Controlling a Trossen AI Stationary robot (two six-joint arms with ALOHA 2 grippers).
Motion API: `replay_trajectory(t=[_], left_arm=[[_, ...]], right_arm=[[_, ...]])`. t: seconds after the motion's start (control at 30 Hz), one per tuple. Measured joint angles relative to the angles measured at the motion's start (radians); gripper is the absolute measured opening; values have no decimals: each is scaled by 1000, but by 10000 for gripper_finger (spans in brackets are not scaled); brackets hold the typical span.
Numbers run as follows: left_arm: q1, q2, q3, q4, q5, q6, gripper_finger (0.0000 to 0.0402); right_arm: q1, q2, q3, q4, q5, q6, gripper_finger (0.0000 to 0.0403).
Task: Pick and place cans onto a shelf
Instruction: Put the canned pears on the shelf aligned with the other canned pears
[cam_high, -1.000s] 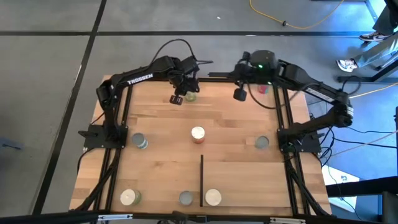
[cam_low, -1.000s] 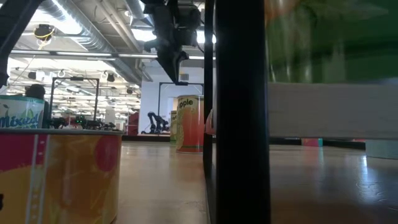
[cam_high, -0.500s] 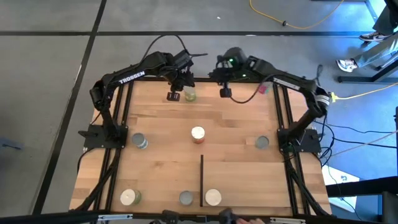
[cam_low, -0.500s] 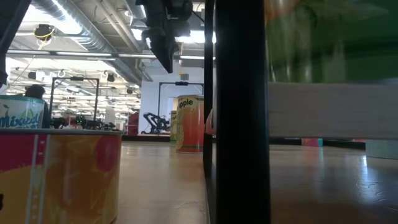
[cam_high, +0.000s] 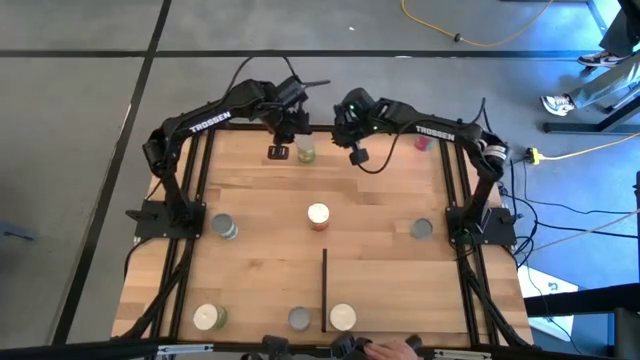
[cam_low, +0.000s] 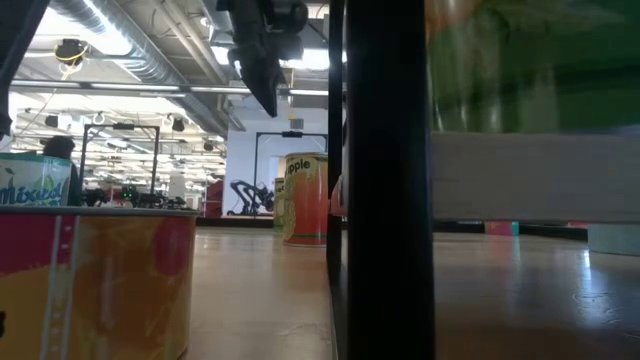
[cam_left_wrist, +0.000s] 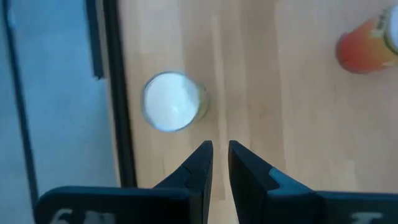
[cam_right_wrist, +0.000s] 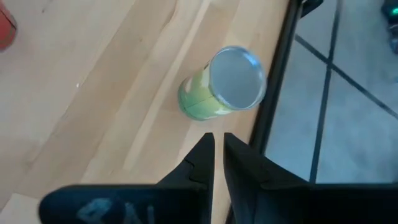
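Note:
A green-sided can (cam_high: 305, 152) stands upright on the table by the far edge; it shows with a pale top in the left wrist view (cam_left_wrist: 171, 101) and a silver top in the right wrist view (cam_right_wrist: 230, 81). My left gripper (cam_high: 280, 150) hangs shut just left of it, above the table (cam_low: 262, 60). My right gripper (cam_high: 358, 155) hangs shut to the can's right. Both are empty. A cream-topped can (cam_high: 318, 215) stands mid-table. The shelf's black strip (cam_high: 324, 290) shows near the front; its panel I cannot tell from the table.
Grey-topped cans stand at the left (cam_high: 222, 228) and right (cam_high: 421, 229). A red can (cam_high: 422, 142) stands at the far right. Three cans (cam_high: 207, 317) (cam_high: 298, 318) (cam_high: 343, 317) stand along the near edge. A black frame rail (cam_high: 330, 128) runs along the far edge.
My right gripper has gone toward the table's left edge along the far rail, closer to the green can. My left gripper has risen and shifted slightly toward the far left. No can has moved.

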Motion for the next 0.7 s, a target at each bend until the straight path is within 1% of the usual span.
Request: replay_trajectory(t=[0.17, 0.23, 0.33, 0.47, 0.6, 0.7], left_arm=[[4, 35, 0, 7, 11, 119, 43], [6, 55, 0, 6, 32, 157, 43], [7, 86, 0, 6, 60, 203, 43], [12, 140, 0, 15, 62, 250, 43], [24, 192, 0, 31, 38, 263, 43], [29, 225, 0, 40, -23, 276, 43]], right_arm=[[6, -34, 61, -70, -16, 56, 37], [6, -39, 94, -102, -25, 80, 37], [6, -41, 142, -133, -27, 106, 37], [6, -41, 189, -179, -27, 108, 37], [6, -41, 213, -200, -27, 108, 37], [6, -41, 216, -210, -27, 108, 37]])
